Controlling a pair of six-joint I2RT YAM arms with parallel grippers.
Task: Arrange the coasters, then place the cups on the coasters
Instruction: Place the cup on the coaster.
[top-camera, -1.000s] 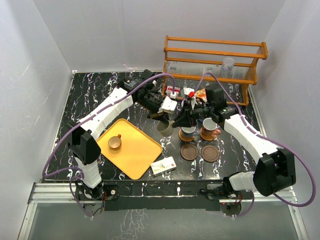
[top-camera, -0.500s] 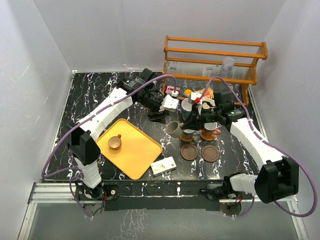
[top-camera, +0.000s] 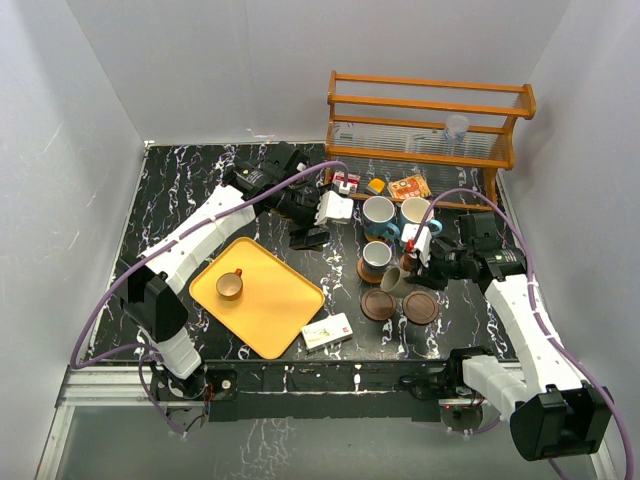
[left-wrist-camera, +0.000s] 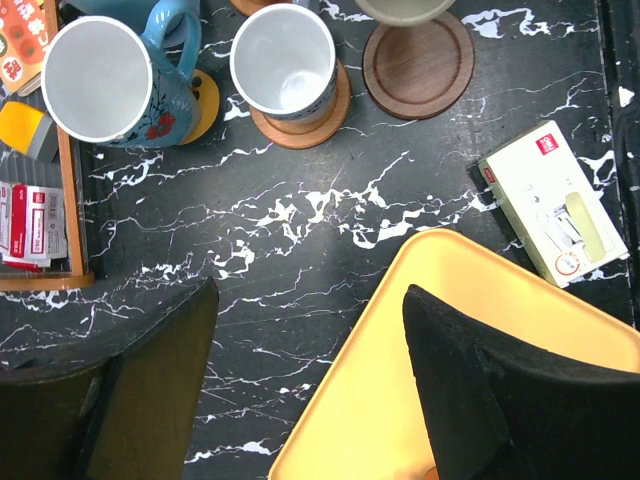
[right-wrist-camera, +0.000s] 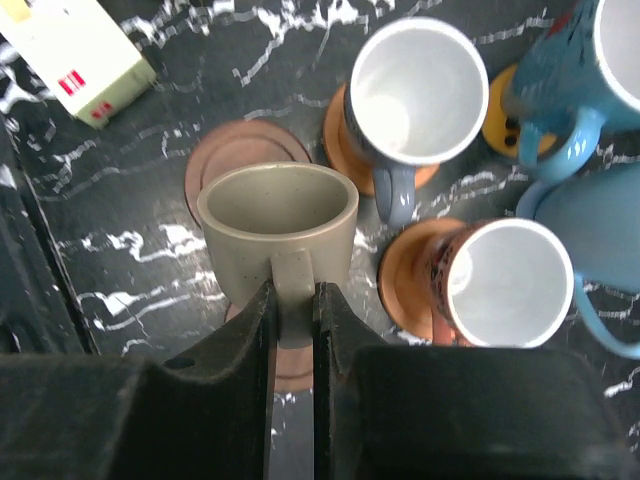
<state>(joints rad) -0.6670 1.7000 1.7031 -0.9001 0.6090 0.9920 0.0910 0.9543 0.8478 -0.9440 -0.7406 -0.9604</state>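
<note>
now: grey-green mug pinched by its handle

my right gripper (right-wrist-camera: 292, 300) clamps the grey-green mug (right-wrist-camera: 278, 225) by its handle, above bare dark coasters (right-wrist-camera: 225, 150), other cups (right-wrist-camera: 420, 90) crowding close. my left gripper (left-wrist-camera: 308, 300) gapes over open table (left-wrist-camera: 300, 200) at the yellow tray (left-wrist-camera: 350, 400) edge.

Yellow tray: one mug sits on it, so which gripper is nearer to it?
Left. The left gripper hovers open beside the tray, off its far-right edge; the right gripper, holding a cup, is farther right over the coasters.

We look down on the whole table (top-camera: 170, 185) from high overhead, while both wrist views peer straight down, close, at the cups (right-wrist-camera: 418, 90) beside the tray (left-wrist-camera: 350, 420).
</note>
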